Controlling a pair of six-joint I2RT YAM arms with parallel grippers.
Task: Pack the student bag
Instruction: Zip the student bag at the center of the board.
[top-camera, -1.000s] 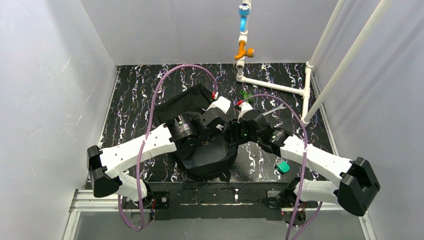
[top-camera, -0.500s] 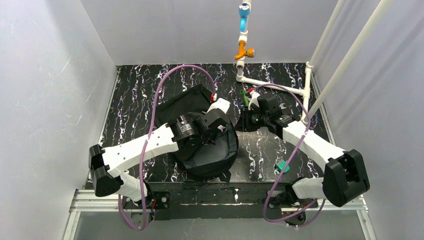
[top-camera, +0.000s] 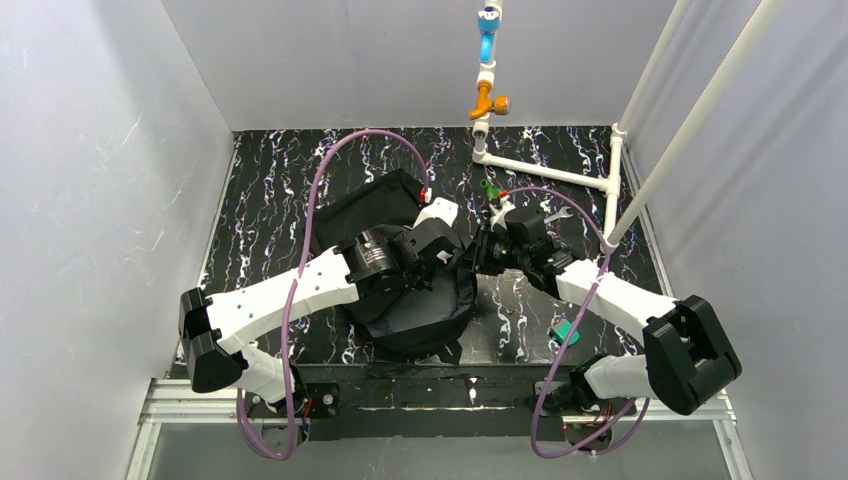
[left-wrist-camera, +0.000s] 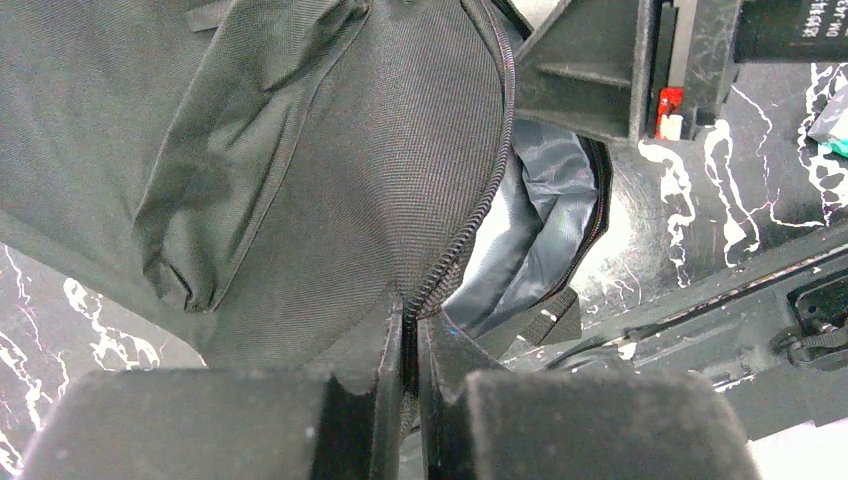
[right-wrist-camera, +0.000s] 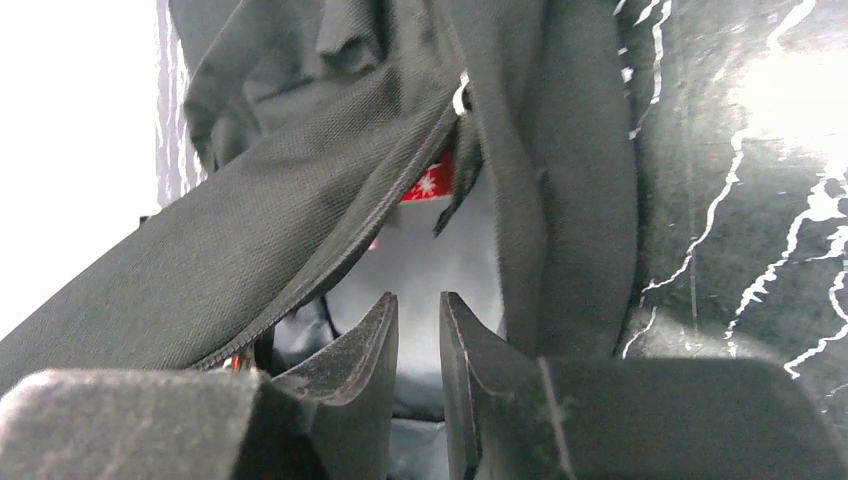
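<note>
Black nylon fills mid-frame in the overhead view: the bag (top-camera: 415, 315) lies on the counter (top-camera: 265, 200) just ahead of both arm bases, its mouth turned toward the right of the frame. Your left claw (left-wrist-camera: 408, 322) is clenched on the zip edge, holding up the upper lip so the grey lining (left-wrist-camera: 530, 230) shows beneath. Your right claw (right-wrist-camera: 416, 300) sits at the mouth, its tips a sliver apart with nothing seen between them, aimed at the pale lining below a red tag (right-wrist-camera: 432, 180).

The step in hand looks to be zipping the packed bag shut. To do it well, see that the left grip is on the zip tape rather than loose cloth, and hold that lip high and taut, since soft fabric will likely sag once tension drops. Have the right claw catch the zip pull and draw it along the zip to close the bag, while the left holds the zip edge. Watch the zip teeth, as a snag there could drag the whole bag.

Underneath, the counter is black marble print veined white and purple, and glossy enough to glare. Grey walls close three sides. White pipe (top-camera: 545, 172) crosses the upper right below an orange valve (top-camera: 487, 102). A teal item (top-camera: 566, 332) lies at lower right, well apart from the bag.
</note>
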